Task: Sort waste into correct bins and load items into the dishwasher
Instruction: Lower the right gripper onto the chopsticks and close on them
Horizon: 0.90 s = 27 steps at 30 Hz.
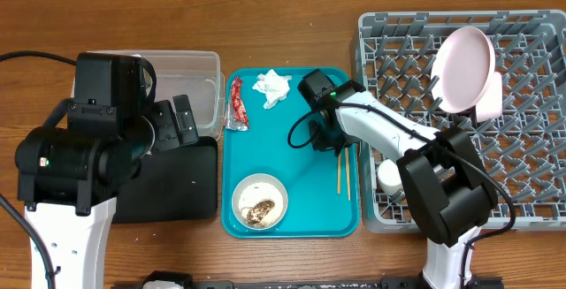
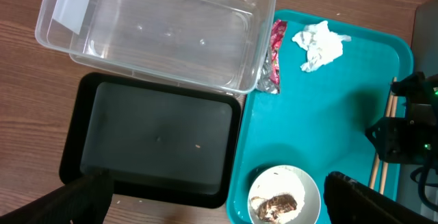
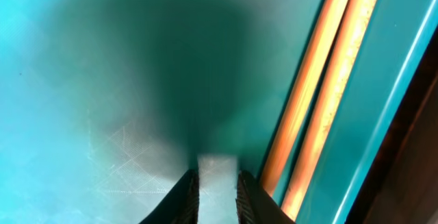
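The chopsticks [image 3: 328, 80] lie side by side, flat on the teal tray [image 3: 68, 80]. They're tight along its right edge, closer to the near right corner. The right gripper [image 3: 217, 183] is down at the tray floor just left of them. Its fingers [image 3: 185, 196] are pinched nearly together with only a thin slit between, and there's nothing in that slit, so it's grasping nothing. Can't tell if the closer finger touches the inner stick.

Rest of the tray: the red wrapper [image 2: 276, 56] lies along the left edge at the far left corner, print too small to read. The tissue [image 2: 318, 46] is crumpled by the far edge, about the middle. The white bowl [image 2: 284, 196] sits at the near edge with brownish food scraps [image 2: 277, 205] inside.

Left of the tray on the desk [image 1: 265, 24] is the clear tub [image 2: 157, 32], with the black tray [image 2: 157, 138] just in front of it. The tub has a pale rectangular patch [image 2: 68, 11] in one corner, no writing I can make out. The left gripper [image 2: 212, 177] hangs over the black tray's far edge, fingers spread wide, released.

At the desk's right side is the grey dish rack [image 1: 531, 174]. A pale plate [image 1: 464, 59] stands on edge among the pegs toward the far edge, with the pink bowl [image 1: 491, 103] right against it. The white cup [image 1: 386, 178] is by the rack's left edge. The right arm [image 1: 380, 125] reaches across that edge, hiding some rack and the chopsticks' far ends.
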Tool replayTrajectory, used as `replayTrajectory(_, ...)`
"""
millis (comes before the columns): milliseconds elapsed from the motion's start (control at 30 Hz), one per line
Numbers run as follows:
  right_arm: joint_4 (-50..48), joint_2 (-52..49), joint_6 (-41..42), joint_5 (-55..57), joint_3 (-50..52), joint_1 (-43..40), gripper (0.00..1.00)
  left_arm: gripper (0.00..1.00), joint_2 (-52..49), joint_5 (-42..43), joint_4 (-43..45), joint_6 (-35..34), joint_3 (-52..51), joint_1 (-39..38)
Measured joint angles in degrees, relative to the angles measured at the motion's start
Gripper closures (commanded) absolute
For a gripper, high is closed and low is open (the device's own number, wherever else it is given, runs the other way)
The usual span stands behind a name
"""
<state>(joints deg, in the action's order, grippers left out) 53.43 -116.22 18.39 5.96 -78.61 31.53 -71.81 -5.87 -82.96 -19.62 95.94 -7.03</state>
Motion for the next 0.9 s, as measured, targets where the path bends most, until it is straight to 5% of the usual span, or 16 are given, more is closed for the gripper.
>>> replayTrajectory(200,0.9,0.0,-0.5,-0.2,0.0,0.0,0.85,0.0,0.0,0.0,0.0,0.0,0.0,0.0)
replayTrajectory(467,1.8,0.4,-0.4,1.4,0.0,0.0,0.74,0.0,0.0,0.0,0.0,0.0,0.0,0.0)
replayTrajectory(900,1.2,1.4,-0.4,2.7,0.2,0.0,0.72,0.0,0.0,0.0,0.0,0.0,0.0,0.0)
